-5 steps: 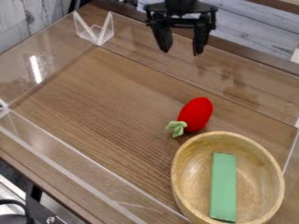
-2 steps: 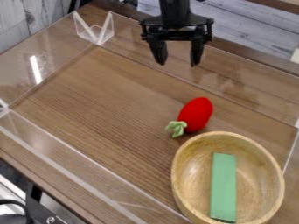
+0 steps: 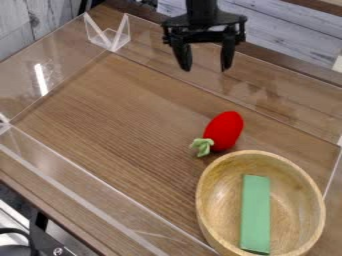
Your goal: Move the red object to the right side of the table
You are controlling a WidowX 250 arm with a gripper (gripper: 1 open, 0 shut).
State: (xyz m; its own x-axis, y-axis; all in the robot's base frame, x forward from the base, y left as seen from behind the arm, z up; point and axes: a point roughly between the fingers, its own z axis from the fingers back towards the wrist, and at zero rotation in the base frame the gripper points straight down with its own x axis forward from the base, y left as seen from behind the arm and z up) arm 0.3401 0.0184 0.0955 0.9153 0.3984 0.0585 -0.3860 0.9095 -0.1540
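The gripper (image 3: 206, 58) is rotating about its vertical axis compared with a second ago, jaws standing fully open and empty. The red object (image 3: 221, 128) is lying untouched mid-surface, beside the bowl (image 3: 221, 172); grasping is pending.

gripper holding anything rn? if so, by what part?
Nothing is held. The gripper is open and empty, up near the far wall of the table. The red object lies apart from it on the wood, beside the bowl.
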